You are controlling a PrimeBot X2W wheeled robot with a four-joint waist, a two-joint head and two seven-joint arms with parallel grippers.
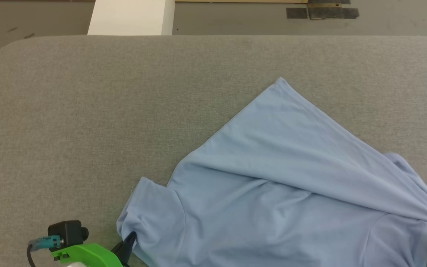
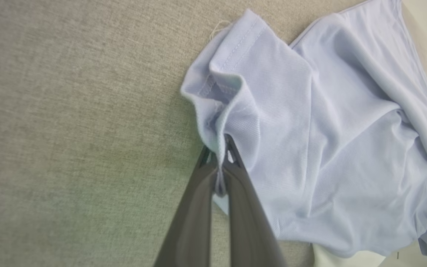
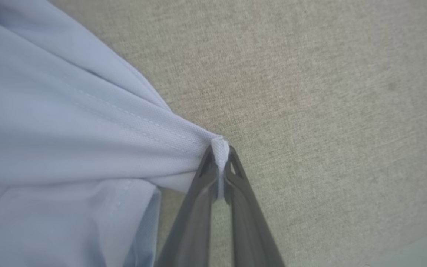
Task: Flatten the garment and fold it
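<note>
The left fingers (image 2: 195, 215) are pressed together on a sleeve hem of the shirt (image 2: 328, 129). The right fingers (image 3: 195, 218) pinch a bunched, stitched edge on its opposite side. Between them the shirt lies rumpled on the grey table (image 1: 87, 111). This looks like the flattening step. Next, the right fingers likely need to open and let go of the cloth. The wrist views show each pinch up close, while the head view shows the whole spread and its diagonal ridge.
</note>
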